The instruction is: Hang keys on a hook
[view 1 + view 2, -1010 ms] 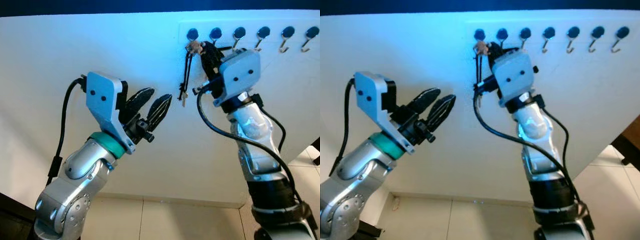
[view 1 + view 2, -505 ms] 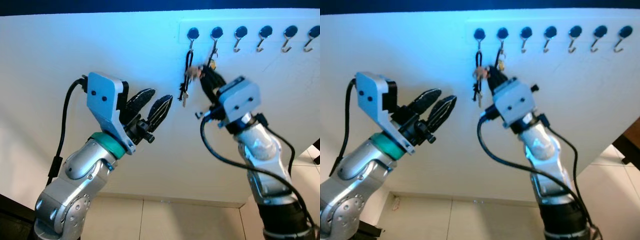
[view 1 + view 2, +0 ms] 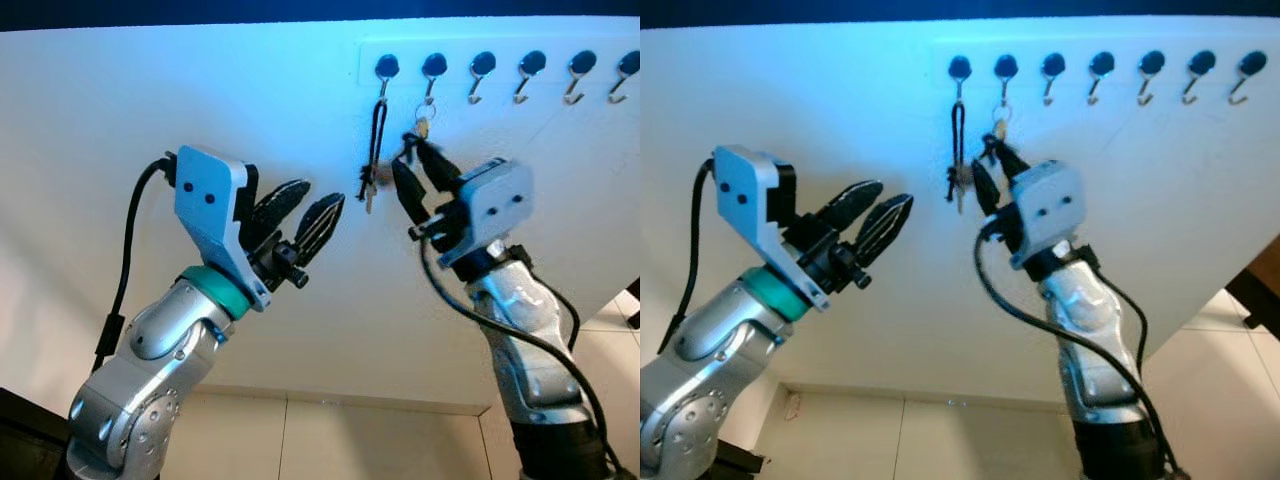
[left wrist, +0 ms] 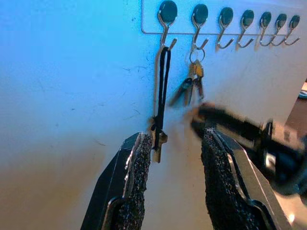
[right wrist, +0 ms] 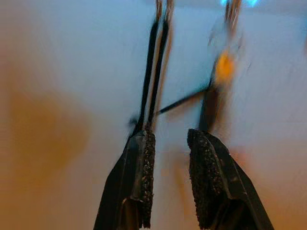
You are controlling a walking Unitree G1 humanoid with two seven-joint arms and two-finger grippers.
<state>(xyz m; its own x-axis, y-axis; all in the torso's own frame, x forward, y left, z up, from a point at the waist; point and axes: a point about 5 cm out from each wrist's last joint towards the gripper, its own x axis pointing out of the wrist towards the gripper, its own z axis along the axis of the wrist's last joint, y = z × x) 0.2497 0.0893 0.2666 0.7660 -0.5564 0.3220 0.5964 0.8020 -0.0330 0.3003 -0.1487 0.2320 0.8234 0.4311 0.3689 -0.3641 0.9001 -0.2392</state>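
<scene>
Left wrist view shows you the keys (image 4: 193, 86) hanging by their ring on the second hook (image 4: 198, 29) from the left end of the hook rail (image 4: 144, 19) on the wall (image 3: 200, 100). A black cord (image 4: 163, 86) with one key hangs on the first hook beside them. Your right gripper (image 3: 418, 178) sits just under the keys, jaws apart and empty. Your left gripper (image 3: 300, 215) hovers well clear, jaws slightly apart. The bunch looks light, hard and loose, so it will likely swing and slip; if you regrip, take the ring or the key heads.
</scene>
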